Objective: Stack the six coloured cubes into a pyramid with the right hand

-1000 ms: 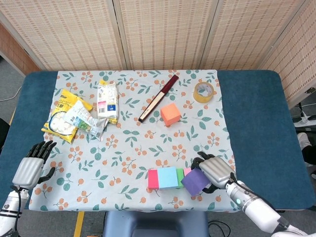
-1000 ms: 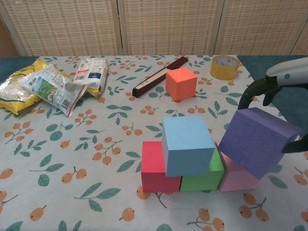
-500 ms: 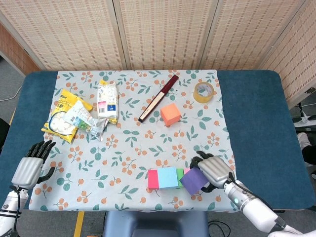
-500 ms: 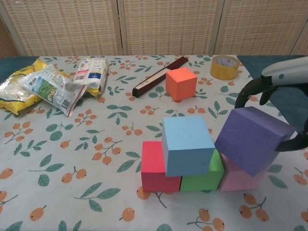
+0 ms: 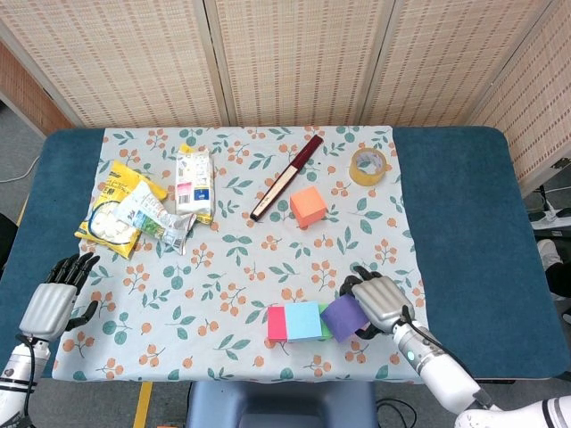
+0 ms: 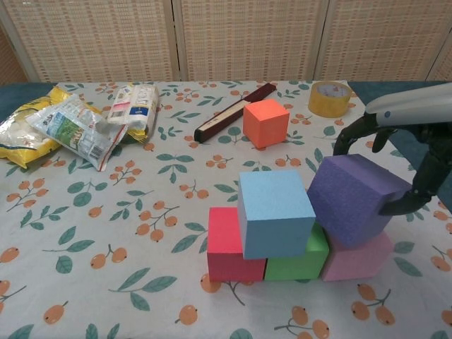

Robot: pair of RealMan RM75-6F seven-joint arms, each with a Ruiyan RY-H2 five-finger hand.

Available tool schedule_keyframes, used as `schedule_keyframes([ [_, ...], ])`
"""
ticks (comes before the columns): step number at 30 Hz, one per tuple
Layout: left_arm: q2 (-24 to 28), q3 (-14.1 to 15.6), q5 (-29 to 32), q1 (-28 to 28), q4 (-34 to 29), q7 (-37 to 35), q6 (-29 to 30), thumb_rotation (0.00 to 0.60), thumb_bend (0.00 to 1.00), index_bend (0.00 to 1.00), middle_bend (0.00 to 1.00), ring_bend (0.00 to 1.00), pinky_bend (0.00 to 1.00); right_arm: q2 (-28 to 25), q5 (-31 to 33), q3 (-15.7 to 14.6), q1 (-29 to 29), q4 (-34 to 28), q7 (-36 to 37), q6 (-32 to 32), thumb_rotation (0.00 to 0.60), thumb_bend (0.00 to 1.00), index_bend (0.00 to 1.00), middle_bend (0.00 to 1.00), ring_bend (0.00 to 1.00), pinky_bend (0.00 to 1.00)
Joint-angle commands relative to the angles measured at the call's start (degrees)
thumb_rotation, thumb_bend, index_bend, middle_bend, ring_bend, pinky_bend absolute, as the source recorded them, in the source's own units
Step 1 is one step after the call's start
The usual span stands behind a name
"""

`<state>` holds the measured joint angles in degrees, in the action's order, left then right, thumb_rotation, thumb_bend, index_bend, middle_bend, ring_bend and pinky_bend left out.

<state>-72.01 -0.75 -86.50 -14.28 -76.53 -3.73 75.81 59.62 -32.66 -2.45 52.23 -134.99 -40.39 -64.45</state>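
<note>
Low in the chest view, right of centre, the right hand (image 6: 395,152) clasped the purple cube (image 6: 353,198), tilted above the pink cube (image 6: 360,260) and green cube (image 6: 300,258), beside the blue cube (image 6: 274,212). It looked like light, slightly squashy foam, best held across opposite faces. No containers showed. The left hand (image 5: 55,299) hung empty, fingers spread.

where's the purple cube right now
In the chest view the purple cube is at the right, tilted in the right hand, over the pink cube and beside the blue cube.
</note>
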Motion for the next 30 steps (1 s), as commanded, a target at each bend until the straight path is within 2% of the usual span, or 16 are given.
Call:
schedule_keyframes([
  [1, 0.0, 0.0, 0.0, 0.0, 0.1, 0.0, 0.0, 0.600, 0.41, 0.00, 0.05, 0.01, 0.10, 2.3, 3.3, 0.9, 1.4, 0.0, -1.7, -2.1, 0.600, 0.34, 0.74, 0.18, 0.00, 0.19],
  [4, 0.0, 0.0, 0.0, -0.1, 0.1, 0.0, -0.1, 0.600, 0.40, 0.00, 0.05, 0.01, 0.10, 3.4, 4.7, 1.0, 2.0, 0.0, -2.7, -3.1, 0.600, 0.34, 0.73, 0.18, 0.00, 0.19],
  [9, -0.1, 0.0, 0.0, 0.0, 0.1, 0.0, -0.1, 0.600, 0.41, 0.00, 0.05, 0.01, 0.10, 4.9, 6.4, 1.0, 2.7, 0.0, -4.0, -4.8, 0.600, 0.34, 0.62, 0.18, 0.00, 0.19],
  [12, -0.1, 0.0, 0.0, 0.0, 0.2, -0.1, 0.0, 0.600, 0.41, 0.00, 0.05, 0.01, 0.10, 5.2, 7.7, 1.1, 3.1, 0.0, -4.2, -5.0, 0.600, 0.34, 0.42, 0.16, 0.00, 0.19],
  [15, 0.0, 0.0, 0.0, 0.0, 0.1, -0.1, -0.1, 0.600, 0.41, 0.00, 0.05, 0.01, 0.10, 4.9, 8.8, 1.4, 3.6, 0.0, -3.9, -4.0, 0.600, 0.34, 0.26, 0.11, 0.00, 0.18],
  [17, 0.0, 0.0, 0.0, 0.0, 0.1, -0.1, -0.1, 0.600, 0.41, 0.00, 0.05, 0.01, 0.10, 4.3, 9.2, 1.4, 3.9, 0.0, -3.6, -2.8, 0.600, 0.34, 0.21, 0.09, 0.00, 0.18],
  [26, 0.1, 0.0, 0.0, 0.0, -0.1, 0.0, 0.0, 0.600, 0.41, 0.00, 0.05, 0.01, 0.10, -0.7, 9.0, 1.9, 4.7, 0.0, 0.2, 4.3, 0.600, 0.31, 0.07, 0.06, 0.00, 0.17],
  [30, 0.1, 0.0, 0.0, 0.1, -0.2, 0.2, 0.0, 0.600, 0.41, 0.00, 0.05, 0.01, 0.10, -4.3, 7.4, 1.9, 4.7, 0.0, 3.1, 9.5, 0.600, 0.30, 0.05, 0.05, 0.00, 0.17],
])
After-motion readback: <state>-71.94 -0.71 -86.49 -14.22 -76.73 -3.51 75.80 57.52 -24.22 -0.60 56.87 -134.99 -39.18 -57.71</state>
